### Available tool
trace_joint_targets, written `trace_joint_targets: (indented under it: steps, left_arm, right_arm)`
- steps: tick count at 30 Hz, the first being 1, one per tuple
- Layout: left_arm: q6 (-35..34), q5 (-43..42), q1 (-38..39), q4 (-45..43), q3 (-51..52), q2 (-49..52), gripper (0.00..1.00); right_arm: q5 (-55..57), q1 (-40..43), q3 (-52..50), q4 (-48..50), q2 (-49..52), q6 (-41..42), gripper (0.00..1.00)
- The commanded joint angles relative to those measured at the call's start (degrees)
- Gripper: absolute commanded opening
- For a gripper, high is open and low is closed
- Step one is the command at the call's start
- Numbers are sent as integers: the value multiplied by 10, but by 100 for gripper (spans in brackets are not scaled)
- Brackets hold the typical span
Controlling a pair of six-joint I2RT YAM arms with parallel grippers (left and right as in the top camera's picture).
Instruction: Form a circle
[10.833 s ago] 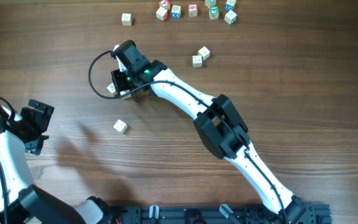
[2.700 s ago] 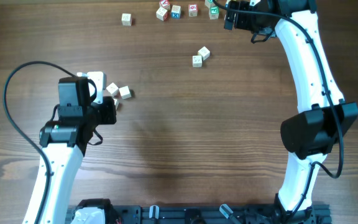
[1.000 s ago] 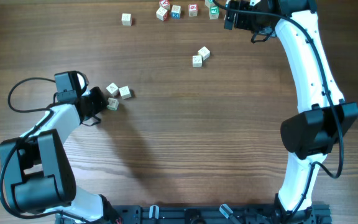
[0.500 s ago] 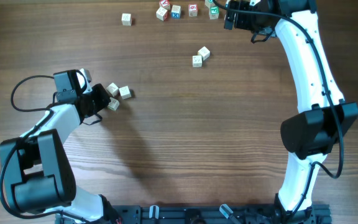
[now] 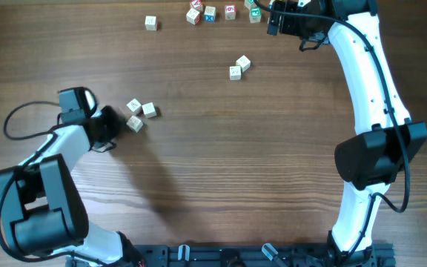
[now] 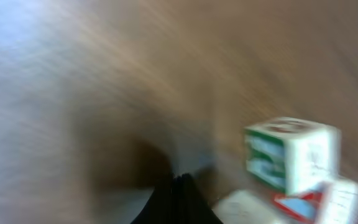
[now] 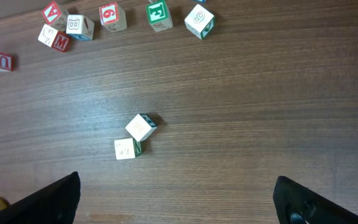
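Three small pale wooden cubes (image 5: 140, 113) sit in a tight group at the left of the table; no ring is formed. My left gripper (image 5: 117, 121) is shut and empty, its tip just left of the lowest cube (image 5: 135, 124). The left wrist view is blurred: the shut fingertips (image 6: 179, 199) point at the wood, with a green-and-white cube (image 6: 291, 155) and a red-and-blue one (image 6: 319, 202) to their right. My right gripper (image 5: 273, 21) hangs open at the far edge. In the right wrist view it (image 7: 185, 205) holds nothing.
Two cubes (image 5: 239, 67) touch each other in the upper middle, also in the right wrist view (image 7: 134, 137). A row of coloured letter cubes (image 5: 221, 12) lines the far edge, with one lone cube (image 5: 150, 23) left of it.
My left gripper has come down beside the three cubes. One of these cubes is now closer to the other two, and the right arm has moved up and away to the right.
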State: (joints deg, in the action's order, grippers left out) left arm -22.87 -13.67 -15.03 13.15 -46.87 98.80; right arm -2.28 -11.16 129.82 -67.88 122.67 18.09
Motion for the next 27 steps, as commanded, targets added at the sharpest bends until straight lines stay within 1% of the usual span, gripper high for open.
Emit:
trace_joint_targets:
  steps: [1, 4, 5, 7, 9, 12, 14, 17, 27]
  left_arm:
    - [-35, 31, -24, 45, 2, 6, 4]
    - [-35, 28, -24, 123, 2, 6, 4]
    - [-35, 25, -24, 137, 2, 6, 4]
    - [-29, -10, -24, 153, 2, 6, 4]
    - [-29, -41, -24, 151, 2, 6, 4]
    - [-29, -48, -24, 144, 2, 6, 4]
    - [-29, -70, -24, 143, 2, 6, 4]
    - [-29, -108, -24, 118, 2, 6, 4]
    - [-38, -110, -23, 68, 2, 6, 4]
  right_arm:
    - [10, -1, 6, 2, -19, 1, 100]
    - [10, -1, 6, 2, -19, 1, 100]
    - [10, -1, 6, 2, -19, 1, 100]
    - [10, -1, 6, 2, -19, 1, 100]
    - [10, -1, 6, 1, -19, 1, 100]
    - [10, -1, 6, 2, -19, 1, 99]
    - [10, -1, 6, 2, -19, 1, 100]
    - [10, -1, 6, 2, -19, 1, 100]
    - [10, -1, 6, 2, -19, 1, 100]
